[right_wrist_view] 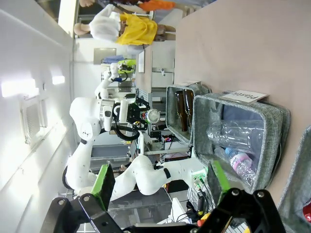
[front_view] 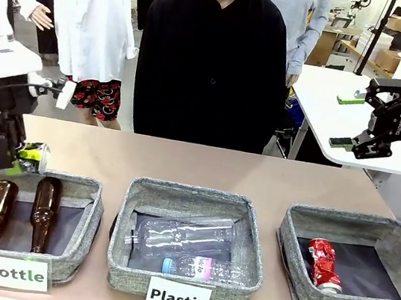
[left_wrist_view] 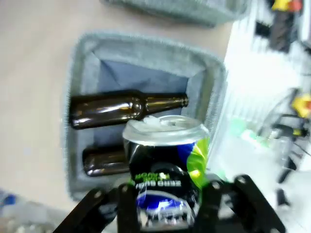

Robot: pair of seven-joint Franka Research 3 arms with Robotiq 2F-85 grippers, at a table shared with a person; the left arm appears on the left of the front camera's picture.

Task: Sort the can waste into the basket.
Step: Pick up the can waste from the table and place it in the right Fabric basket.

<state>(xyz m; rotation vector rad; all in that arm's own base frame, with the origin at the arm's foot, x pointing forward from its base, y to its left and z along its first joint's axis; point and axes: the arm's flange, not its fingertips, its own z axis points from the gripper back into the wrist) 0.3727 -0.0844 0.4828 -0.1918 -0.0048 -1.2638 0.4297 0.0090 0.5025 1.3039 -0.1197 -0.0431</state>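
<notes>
Lying in the Can basket (front_view: 297,223): one crushed red can (front_view: 324,264).

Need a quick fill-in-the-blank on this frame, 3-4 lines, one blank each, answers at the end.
1. The left pincer is shut on the dark ____.
2. The crushed red can lies in the basket labelled ____.
3. The right pincer hangs with its fingers ____ and nothing between them.
4. The Bottle basket holds ____ brown bottles.

Missing words: can; Can; open; two
</notes>
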